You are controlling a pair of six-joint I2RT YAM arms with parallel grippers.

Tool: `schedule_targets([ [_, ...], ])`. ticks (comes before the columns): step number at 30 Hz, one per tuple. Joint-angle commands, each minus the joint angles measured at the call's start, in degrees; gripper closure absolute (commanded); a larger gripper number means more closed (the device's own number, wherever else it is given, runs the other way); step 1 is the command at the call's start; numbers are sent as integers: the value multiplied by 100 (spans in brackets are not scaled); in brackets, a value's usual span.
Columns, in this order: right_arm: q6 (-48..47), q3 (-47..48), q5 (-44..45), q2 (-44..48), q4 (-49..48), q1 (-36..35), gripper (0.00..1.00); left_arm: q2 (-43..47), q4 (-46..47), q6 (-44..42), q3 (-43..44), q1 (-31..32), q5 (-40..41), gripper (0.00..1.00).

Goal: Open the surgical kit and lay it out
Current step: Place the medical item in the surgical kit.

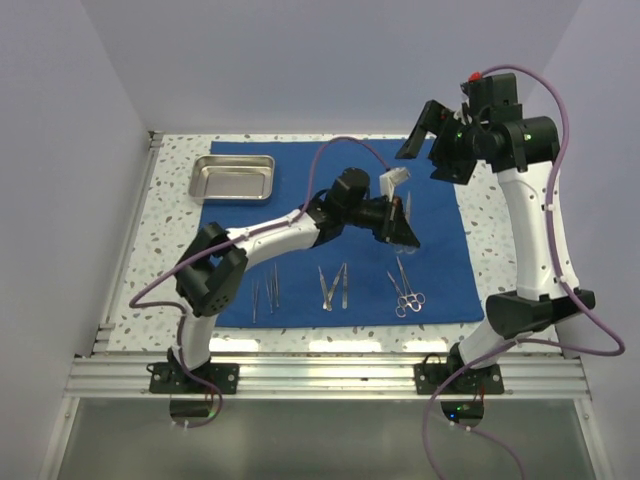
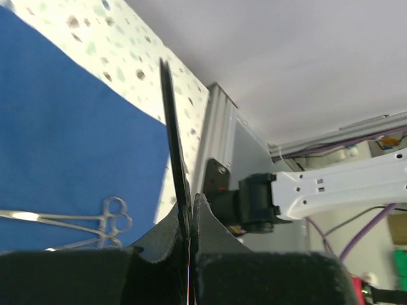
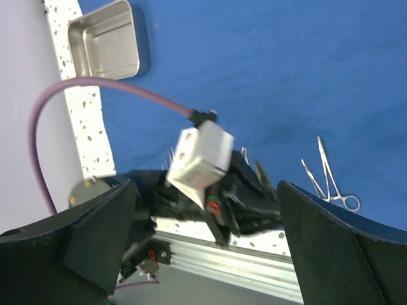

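Observation:
The royal-blue cloth (image 1: 445,255) lies spread flat on the table. The steel tray (image 1: 233,178) sits empty at its far left corner and also shows in the right wrist view (image 3: 107,41). Tweezers (image 1: 255,298) and scalpels (image 1: 325,288) lie in a row along the near edge, with ring-handled clamps (image 1: 406,292) at the right. My left gripper (image 1: 400,225) hovers over the cloth's right half, shut on a thin dark instrument (image 2: 175,133) that sticks out edge-on; which tool it is I cannot tell. My right gripper (image 1: 425,140) is raised above the far right, open and empty.
The cloth (image 2: 63,140) ends well short of the table's right edge. The clamps (image 2: 113,222) lie just below my left gripper (image 2: 191,206). My right gripper (image 3: 203,190) looks down on the left wrist camera (image 3: 200,155) and its purple cable (image 3: 95,86). White walls enclose the table.

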State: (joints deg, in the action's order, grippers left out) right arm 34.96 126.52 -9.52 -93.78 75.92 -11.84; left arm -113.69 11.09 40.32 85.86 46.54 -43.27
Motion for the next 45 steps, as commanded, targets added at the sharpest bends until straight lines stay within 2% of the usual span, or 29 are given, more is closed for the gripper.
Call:
schedule_targets([
  [1,-7,-407,170,333,-24,23,4,13,-362,1372,275,276,282,100],
  [2,-15,-487,161,386,-51,32,4,127,-414,1522,160,355,475,100],
  [3,-16,-575,143,430,-68,32,4,154,-920,1506,124,390,964,100],
  [6,2,-786,126,580,-86,32,4,49,-2229,1488,360,557,1477,100],
  [8,2,-857,117,659,-77,32,4,-152,-2925,1314,798,680,1732,100],
  [9,2,-883,117,676,-77,32,4,-241,-3686,1225,1000,733,2099,100],
  [10,2,-918,108,703,-77,32,4,-328,-3989,1155,1324,838,2294,100],
  [12,2,-997,99,782,-112,32,4,-426,-4289,1118,1398,935,2689,100],
  [16,46,-1304,29,922,-218,32,4,-435,-3669,1688,784,1014,2605,100],
  [20,20,-1498,38,1045,-218,32,4,-575,-3597,2111,695,1111,2604,100],
  [24,11,-1858,3,1186,-297,32,4,-593,-2798,2630,344,1383,2428,100],
  [27,11,-2051,-50,1256,-394,32,4,-865,-2560,2859,387,1550,2253,100],
  [31,-7,-2123,-85,1292,-446,41,4,-988,-2533,2947,466,1559,2454,100],
  [35,-59,-2114,-85,1292,-438,41,4,-1085,-3322,2587,975,1559,2963,75],
  [40,-51,-2228,-164,1327,-508,32,4,-1102,-3271,2525,1028,1533,3096,69],
  [45,-77,-2211,-164,1336,-508,32,4,-1200,-3552,2437,1283,1489,3131,53],
])
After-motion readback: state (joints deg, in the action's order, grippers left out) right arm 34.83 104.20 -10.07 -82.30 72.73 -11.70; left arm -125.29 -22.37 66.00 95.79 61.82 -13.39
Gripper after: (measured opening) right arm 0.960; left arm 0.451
